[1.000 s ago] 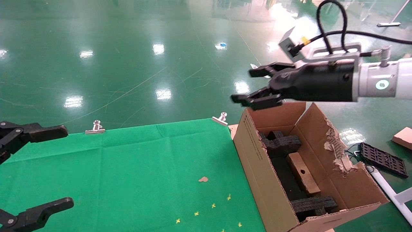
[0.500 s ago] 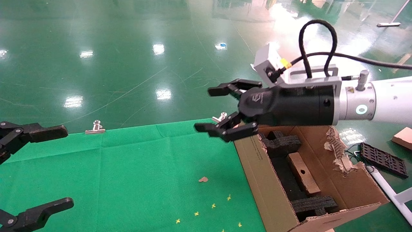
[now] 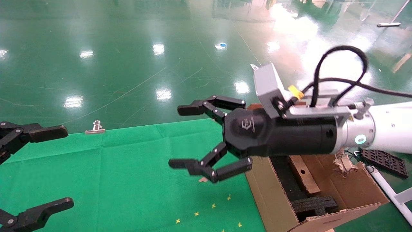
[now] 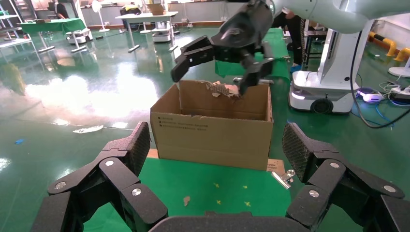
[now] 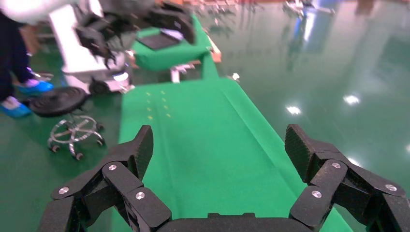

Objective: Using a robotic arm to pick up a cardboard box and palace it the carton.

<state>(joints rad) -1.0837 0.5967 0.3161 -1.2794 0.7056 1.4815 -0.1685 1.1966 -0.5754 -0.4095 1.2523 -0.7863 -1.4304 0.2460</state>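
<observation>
Right tool [image 3: 190,137]: black multi-link fingers spread wide, nothing between them; hangs in the air over the green-covered table [image 3: 128,167], just left of the carton's near-left wall. Carried by the robotic arm [image 3: 386,129], white with black wrist, grey camera block and looped black cable, reaching in from the right above the carton. Also seen from the left wrist view [image 4: 217,58], above the carton.

Left tool [image 3: 32,167]: at the left edge of the table, fingers spread apart, empty, idle.

Cardboard box [image 3: 302,174]: small, narrow, brown, round hole on its upper face; lies inside the carton, between black foam blocks [image 3: 313,204].

Carton [image 3: 276,203]: large, brown, corrugated; stands at the right end of the table, flaps up, one ragged torn edge on its right side; black print on its side [image 4: 188,126].

Table surface: green cloth with small yellow marks [image 3: 213,205]; metal clip [image 3: 95,127] at the far edge.
</observation>
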